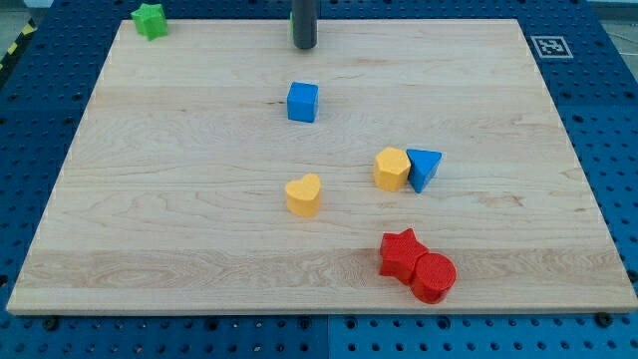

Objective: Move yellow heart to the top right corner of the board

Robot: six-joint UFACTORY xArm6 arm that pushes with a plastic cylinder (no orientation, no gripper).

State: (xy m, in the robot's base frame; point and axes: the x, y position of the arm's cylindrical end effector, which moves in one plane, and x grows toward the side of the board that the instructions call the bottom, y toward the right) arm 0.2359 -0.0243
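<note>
Sitting in the board's (199, 249) top-left corner is a green star (150, 20). Moving rightward, my rod is standing upright near the top edge, my tip (304, 47) hanging beyond the blue cube (302, 102), touching nothing; no jaws are fitted. The yellow heart (303, 194) is lying mid-board, well below. Farther right are sitting a yellow hexagon (392, 169) touching a blue triangle (424, 169), then a red star (402, 253) against a red cylinder (434, 277).

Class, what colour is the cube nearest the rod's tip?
Blue: the cube, seen in the camera view, below my tip.
</note>
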